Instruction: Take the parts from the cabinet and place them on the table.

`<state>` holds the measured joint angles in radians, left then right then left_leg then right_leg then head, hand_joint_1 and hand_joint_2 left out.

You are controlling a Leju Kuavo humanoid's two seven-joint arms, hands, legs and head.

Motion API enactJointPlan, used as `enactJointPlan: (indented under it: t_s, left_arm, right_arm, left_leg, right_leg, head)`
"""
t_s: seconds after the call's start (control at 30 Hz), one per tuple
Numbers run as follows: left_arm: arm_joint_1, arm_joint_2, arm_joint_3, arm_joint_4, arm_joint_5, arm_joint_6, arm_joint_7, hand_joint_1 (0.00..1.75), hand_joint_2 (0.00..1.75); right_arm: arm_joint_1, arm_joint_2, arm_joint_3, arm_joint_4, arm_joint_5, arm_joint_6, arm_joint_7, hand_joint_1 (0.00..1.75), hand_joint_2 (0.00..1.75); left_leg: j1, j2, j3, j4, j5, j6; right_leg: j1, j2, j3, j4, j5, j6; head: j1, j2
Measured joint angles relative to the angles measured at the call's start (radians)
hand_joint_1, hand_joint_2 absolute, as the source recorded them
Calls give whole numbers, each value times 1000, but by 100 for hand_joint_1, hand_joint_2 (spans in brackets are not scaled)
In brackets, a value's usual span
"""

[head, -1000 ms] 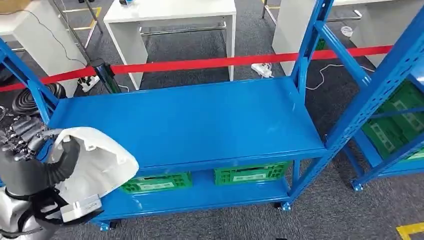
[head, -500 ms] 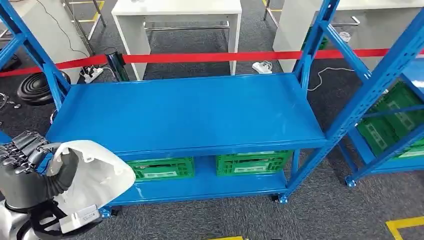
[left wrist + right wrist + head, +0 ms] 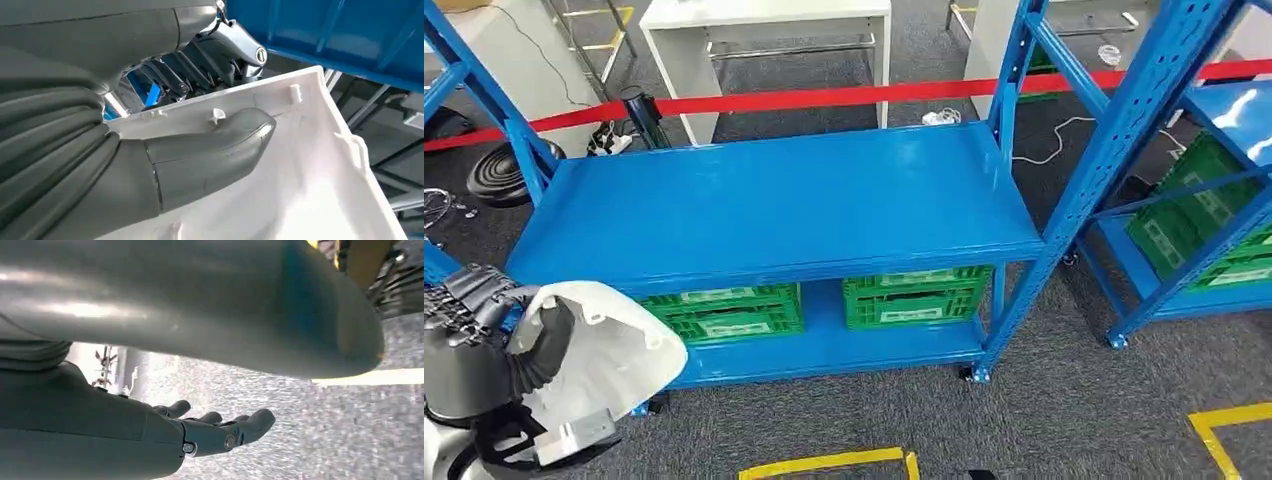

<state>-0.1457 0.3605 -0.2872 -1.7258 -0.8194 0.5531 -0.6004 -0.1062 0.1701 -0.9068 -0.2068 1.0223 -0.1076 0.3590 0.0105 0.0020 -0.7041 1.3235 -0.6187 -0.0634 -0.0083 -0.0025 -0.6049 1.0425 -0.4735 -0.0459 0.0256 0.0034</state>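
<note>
Blue rack (image 3: 774, 205): we see it across the middle of the head view, its broad top shelf bare, a lower shelf beneath.
Second rack (image 3: 1169, 150): we see it at the right edge of the frame, a green crate (image 3: 1199, 225) on its lower shelf.
White table (image 3: 764, 35): we find it at upper centre, behind a red barrier tape (image 3: 844, 96) that runs across the frame.
Green crates (image 3: 914, 295): we count four, in two stacks side by side on the blue rack's lower shelf, just apart.
White part (image 3: 609, 350): we see this curved plastic shell at the lower left of the head view, off the rack and over the grey carpet, held in front of the rack's left end.
Left hand (image 3: 479, 315): we see it clamped on the white part, the thick thumb (image 3: 210, 150) pressed against the shell's inner face and the dark fingers (image 3: 200, 65) behind its edge.
Right hand (image 3: 215, 432): we see it holding nothing, fingers stretched out and slightly apart over the carpet.
Yellow floor tape (image 3: 824, 463): we note it at bottom centre, with another corner at lower right.
</note>
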Motion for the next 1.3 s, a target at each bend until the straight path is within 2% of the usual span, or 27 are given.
enactJointPlan:
  t_s: [0.03,0.1,0.13,0.17,0.2,0.27,0.3,0.33,0.37,0.43,0.47,0.5,0.53,0.6,0.63,0.67,0.7,0.8,0.83,0.9,0.97,1.0,1.03,1.07,1.13,1.2,1.3]
  left_arm:
    - [0,0,-1,2,-3,-7,-4,175,175]
    - [-6,-3,-4,8,-4,-11,-15,175,175]
    - [-20,-7,-6,15,-4,-16,-23,175,175]
    - [-41,-11,-8,23,-4,-17,-31,175,175]
    - [-59,-19,-11,33,-4,-18,-33,175,175]
    - [-97,-32,-13,60,-4,-18,-37,175,175]
    - [-109,-39,-15,69,-4,-18,-38,175,175]
    - [-123,-49,-16,77,-4,-18,-39,175,175]
    - [-136,-61,-17,87,-4,-18,-40,175,175]
    - [-144,-76,-18,95,-8,-18,-40,175,175]
    - [-146,-83,-19,100,-12,-19,-37,175,175]
    - [-146,-87,-19,104,-13,-19,-31,175,175]
    - [-146,-92,-20,108,-13,-19,-24,175,175]
    - [-144,-99,-19,109,-13,-19,-19,175,175]
    - [-143,-105,-18,109,-13,-19,-19,175,175]
    - [-142,-112,-17,108,-12,-19,-19,175,175]
    - [-141,-114,-15,109,-11,-19,-19,175,175]
    - [-133,-129,-14,114,-24,-16,-10,175,175]
    - [-127,-129,-14,118,-25,-13,-8,175,175]
    - [-112,-130,-6,118,-25,-3,-6,175,175]
    - [-94,-136,-3,116,-25,2,-5,175,175]
    - [-84,-140,-3,116,-27,2,-5,175,175]
    - [-74,-143,-2,114,-32,2,-2,175,175]
    - [-65,-146,0,109,-40,2,1,175,175]
    - [-55,-151,1,98,-51,2,8,175,175]
    - [-40,-155,6,76,-65,-2,17,175,175]
    - [-13,-159,19,48,-63,-18,24,175,175]
  right_arm:
    - [0,0,0,0,-7,-3,0,0,0]
    - [0,0,0,0,-21,-11,0,0,0]
    - [0,1,-2,0,-35,-19,0,0,0]
    - [0,3,-7,0,-48,-25,0,0,0]
    - [0,3,-12,0,-56,-31,0,0,0]
    - [-1,6,-22,0,-69,-37,0,0,0]
    - [0,8,-25,0,-71,-41,0,0,0]
    - [2,8,-30,0,-72,-42,-2,0,0]
    - [2,9,-35,0,-74,-45,-2,0,0]
    - [2,10,-40,0,-80,-43,1,0,0]
    - [3,9,-43,0,-78,-27,0,0,0]
    - [3,8,-43,0,-65,-11,0,0,0]
    - [3,8,-43,0,-53,-4,0,0,0]
    - [2,5,-42,0,-46,-2,0,0,0]
    - [1,3,-42,0,-43,-2,0,0,0]
    - [-3,1,-42,0,-42,-1,0,0,0]
    - [-5,-1,-41,0,-38,1,0,0,0]
    - [-10,-9,-38,0,-28,1,0,0,0]
    - [-12,-9,-38,0,-27,0,0,0,0]
    - [-17,-15,-36,-1,-26,-5,0,0,0]
    - [-14,-18,-35,-1,-23,-6,0,0,0]
    - [-11,-20,-35,-1,-20,-6,0,0,0]
    - [-8,-21,-35,-1,-19,-5,0,0,0]
    - [-5,-21,-34,-1,-16,-5,0,0,0]
    - [0,-21,-34,-1,-11,-5,0,0,0]
    - [2,-21,-34,-1,-11,-4,0,0,0]
    - [5,-21,-34,-1,-19,-3,0,0,0]
  left_leg:
    - [0,0,21,-7,25,2]
    - [-1,-1,117,-127,94,12]
    - [-3,-4,190,-231,103,21]
    - [-6,-9,237,-311,63,29]
    - [-12,-10,242,-317,68,29]
    - [-19,-11,224,-320,76,42]
    - [-15,-8,219,-324,86,52]
    - [-8,0,211,-330,102,60]
    - [-8,1,199,-331,112,71]
    - [-8,3,173,-329,135,76]
    - [-9,5,158,-326,148,76]
    - [-9,7,139,-322,160,76]
    - [-8,7,121,-318,169,73]
    - [-6,9,91,-306,184,67]
    - [-5,9,78,-297,190,62]
    - [-7,9,67,-289,194,56]
    - [-10,9,61,-281,200,50]
    - [-10,8,62,-291,224,31]
    - [-8,7,58,-289,224,26]
    - [-5,3,31,-220,121,13]
    - [-3,3,1,-77,17,5]
    - [-3,3,-6,-21,1,3]
    - [-3,3,4,3,18,3]
    - [-3,3,30,-15,53,5]
    - [-3,2,137,-150,112,14]
    - [-12,-1,255,-324,61,27]
    - [-19,-3,233,-325,70,52]
  right_leg:
    - [1,0,-13,0,10,1]
    - [2,1,-35,1,29,6]
    - [2,1,-43,1,39,10]
    - [4,0,-49,1,48,16]
    - [3,-1,-49,-3,57,23]
    - [-1,-1,-48,-9,74,36]
    - [2,0,-50,-14,84,44]
    - [-3,4,-55,-4,73,48]
    - [-1,5,-69,23,22,52]
    - [-3,5,-107,154,-103,61]
    - [-2,5,-125,230,-141,64]
    - [-2,5,-132,286,-144,66]
    - [-3,5,-121,297,-118,67]
    - [-4,4,-36,200,-47,68]
    - [-6,4,31,109,-35,67]
    - [-6,4,85,25,-73,64]
    - [0,8,101,-2,-81,48]
    - [3,6,87,-3,-68,28]
    - [-3,2,77,-11,-54,17]
    - [-4,0,54,-12,-33,6]
    - [-3,-1,25,-11,-10,5]
    - [-3,-1,11,-10,1,7]
    - [-3,-3,-3,-8,13,8]
    - [-3,-4,-18,-7,24,10]
    - [-3,-4,-42,-7,45,15]
    - [1,-2,-53,-6,63,26]
    - [-4,-3,-51,-19,91,46]
  head:
    - [0,0]
    - [0,0]
    - [-1,0]
    - [0,0]
    - [2,0]
    - [-2,0]
    - [-4,0]
    - [-3,0]
    - [0,0]
    - [2,0]
    - [2,0]
    - [2,0]
    - [2,0]
    - [2,0]
    - [2,0]
    - [2,0]
    - [0,0]
    - [3,0]
    - [3,0]
    - [-1,0]
    - [-2,0]
    - [-2,0]
    - [-3,0]
    - [-2,0]
    - [-2,0]
    - [-2,0]
    - [-7,0]
